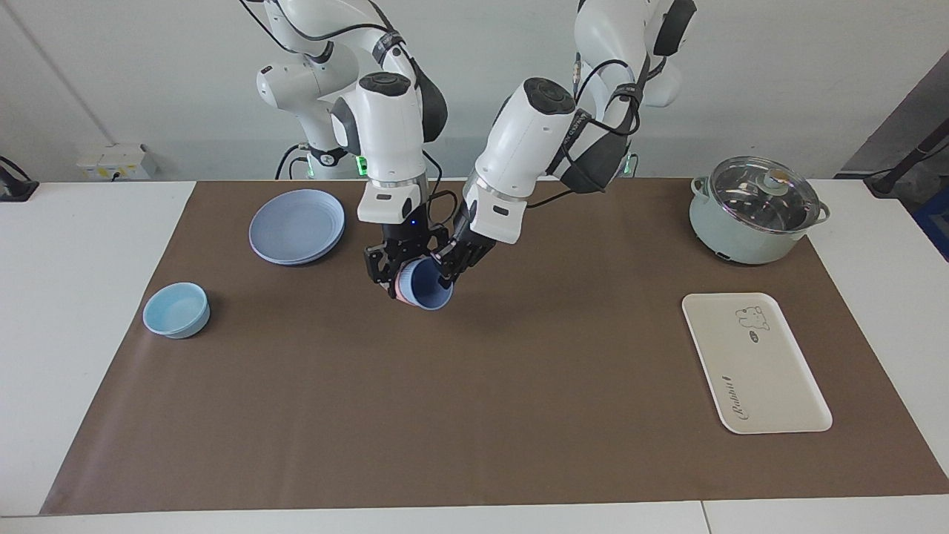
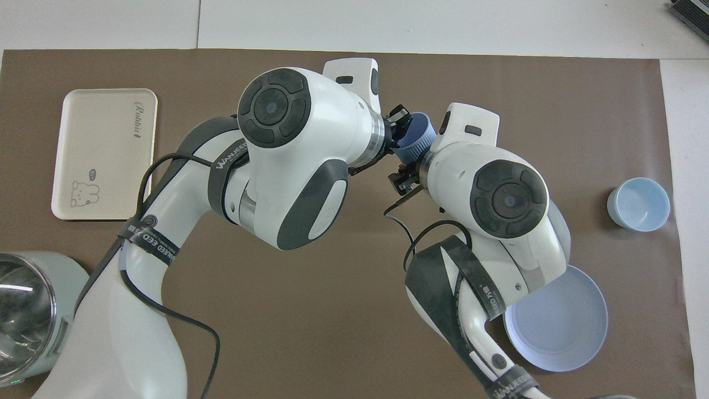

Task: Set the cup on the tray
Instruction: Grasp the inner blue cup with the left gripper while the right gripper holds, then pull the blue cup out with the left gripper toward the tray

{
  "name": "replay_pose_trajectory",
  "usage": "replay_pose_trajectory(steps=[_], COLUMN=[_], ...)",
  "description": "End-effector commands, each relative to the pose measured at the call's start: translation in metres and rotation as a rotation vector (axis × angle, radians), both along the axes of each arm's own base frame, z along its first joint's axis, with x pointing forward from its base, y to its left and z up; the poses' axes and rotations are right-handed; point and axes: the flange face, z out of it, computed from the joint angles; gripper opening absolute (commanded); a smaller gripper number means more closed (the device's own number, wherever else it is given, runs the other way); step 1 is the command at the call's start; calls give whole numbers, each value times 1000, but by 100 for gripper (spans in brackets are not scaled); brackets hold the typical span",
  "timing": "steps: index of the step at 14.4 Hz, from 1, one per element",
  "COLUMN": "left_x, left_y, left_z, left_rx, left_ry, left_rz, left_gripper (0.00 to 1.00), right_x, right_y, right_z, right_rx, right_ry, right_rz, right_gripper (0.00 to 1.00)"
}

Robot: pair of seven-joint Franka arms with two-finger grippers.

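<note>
Fingers on both grippers are clamped: the left gripper (image 1: 443,268) pinches the cup (image 1: 425,285) at its rim while the right gripper (image 1: 391,271) grips the pink outer cup, I think, midair over the mat. Probably unnesting them; the tray (image 1: 771,386) sits well apart.

A matt brown paper-like sheet (image 1: 474,386) covers the smooth white table (image 1: 81,245). The periwinkle cup (image 1: 428,291) looks like matt plastic, nested in a salmon-pink tumbler (image 1: 401,285) of similar finish. Plates (image 1: 296,226) and the light-blue bowl (image 1: 176,310) show a smooth, softly satin plastic surface. The cream tray (image 1: 771,386) is smooth, matt plastic with printed script. The pale green pot (image 1: 741,237) has a glossy enamelled-looking body under a shiny glass lid (image 1: 756,194) with a metal rim. Both arms (image 2: 299,166) wear glossy white shells with dark matt joint caps, and black cables
</note>
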Motion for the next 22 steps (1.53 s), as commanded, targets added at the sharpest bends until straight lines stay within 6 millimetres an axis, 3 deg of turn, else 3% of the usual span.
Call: replay_pose_trajectory(steps=[1, 4, 6, 8, 10, 13, 15, 18, 22], left_x=[6, 29, 59, 71, 86, 108, 122, 138, 140], left_y=[6, 22, 50, 82, 127, 220, 280, 361, 463], left_z=[5, 15, 29, 31, 27, 35, 44, 39, 19], left_rx=[0, -21, -43, -2, 47, 113, 142, 229, 342], left_ry=[-18, -41, -56, -30, 6, 8, -60, -182, -280], left_rz=[-5, 32, 82, 81, 67, 15, -39, -161, -218], left_gripper=[0, 0, 0, 0, 0, 0, 0, 0, 0], right_x=[0, 1, 1, 1, 2, 10, 28, 48, 71], right_y=[-1, -2, -2, -2, -3, -15, -51, -98, -195], right_z=[2, 3, 3, 3, 3, 6, 13, 23, 12], right_rx=[-6, -5, -4, -4, -4, -8, -16, 94, 307], right_ry=[-6, -7, -9, -10, -11, -31, -63, -88, -133], right_rz=[-21, -22, -22, -21, -21, -8, 23, 45, 108], right_gripper=[0, 0, 0, 0, 0, 0, 0, 0, 0])
